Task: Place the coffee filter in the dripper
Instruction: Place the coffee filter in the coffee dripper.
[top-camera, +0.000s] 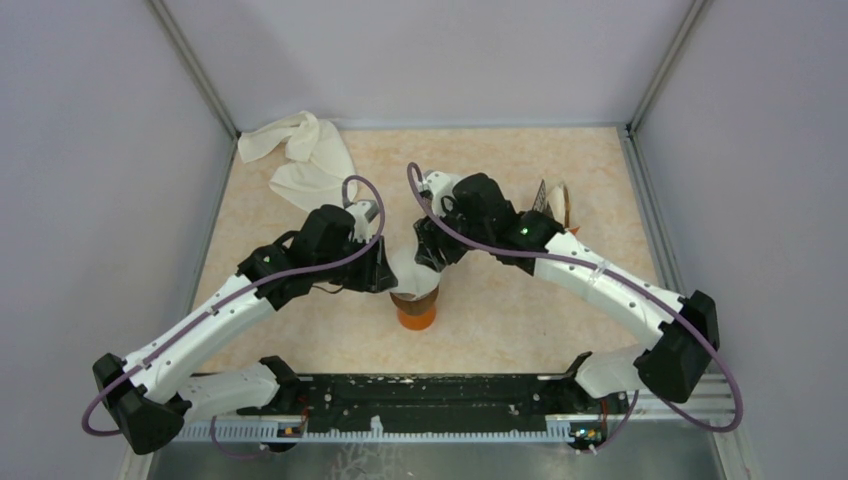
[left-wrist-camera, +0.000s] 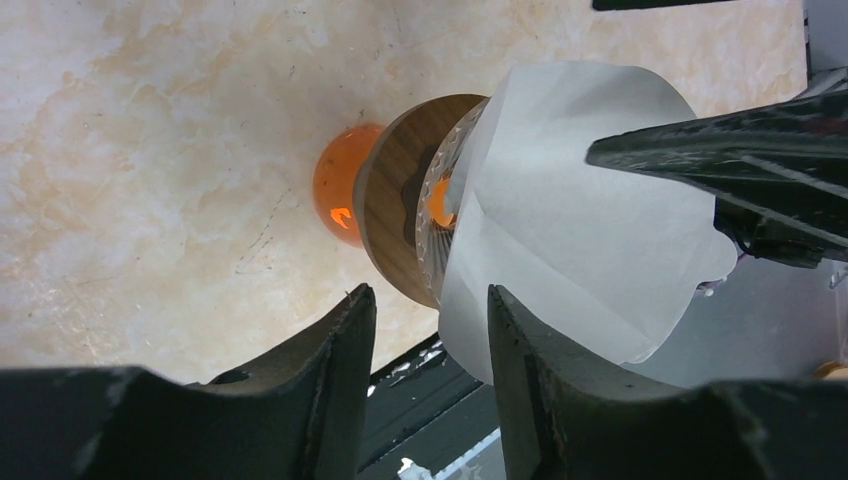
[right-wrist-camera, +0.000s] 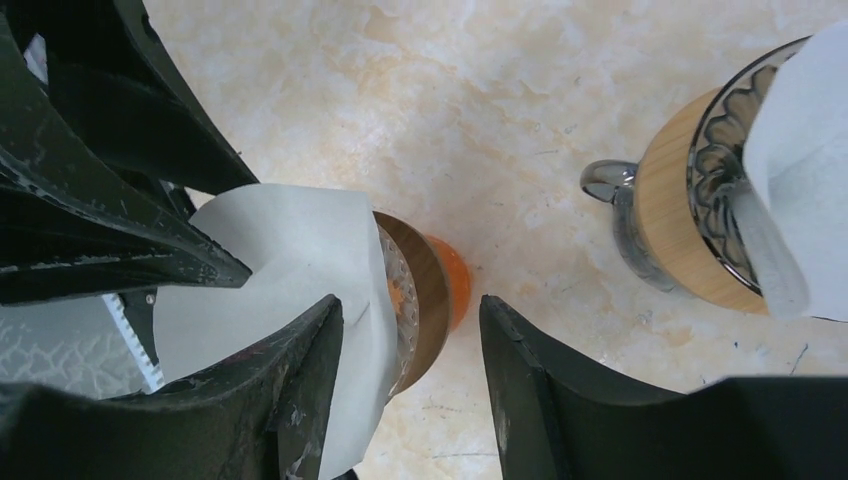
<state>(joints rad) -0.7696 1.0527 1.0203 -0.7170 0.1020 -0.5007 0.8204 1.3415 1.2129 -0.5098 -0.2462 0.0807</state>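
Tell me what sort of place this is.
Probably a robot test cell: grey panels enclose a marble-look tabletop, with left arm and right arm mounted on a rail.

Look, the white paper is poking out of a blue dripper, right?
No. The dripper is brown, not blue; the top view shows it. The white paper does poke out of it.

No legible text, no labels, no numbers
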